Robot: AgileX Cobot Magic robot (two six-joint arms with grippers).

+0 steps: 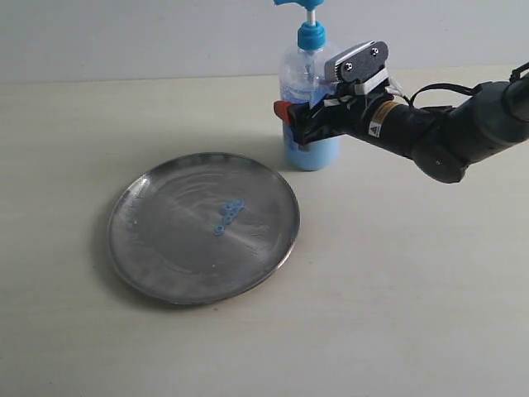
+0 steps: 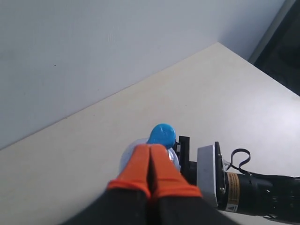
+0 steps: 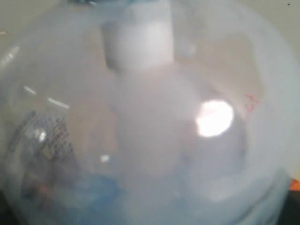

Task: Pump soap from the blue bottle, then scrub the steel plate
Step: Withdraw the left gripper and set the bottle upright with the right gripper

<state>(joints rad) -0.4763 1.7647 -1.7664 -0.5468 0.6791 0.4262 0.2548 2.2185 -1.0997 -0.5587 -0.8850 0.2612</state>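
The steel plate (image 1: 165, 248) lies on the table at the left, with a small dab of blue soap (image 1: 229, 213) near its middle. Behind it stands the blue bottle (image 1: 302, 70), its pump head (image 1: 302, 4) at the exterior view's top edge. My right gripper (image 1: 299, 116) comes in from the right and is shut on the bottle's body, a red fingertip (image 1: 283, 110) showing on the bottle's left side. The bottle (image 3: 150, 117) fills the right wrist view, blurred. My left gripper (image 2: 150, 149) is shut and empty, just above the pump head (image 2: 162, 135); the exterior view does not show it.
The dark right arm (image 1: 446, 132) stretches over the table from the right edge, and it also shows beside the bottle (image 2: 243, 192) in the left wrist view. A pale wall (image 1: 124, 33) runs behind the table.
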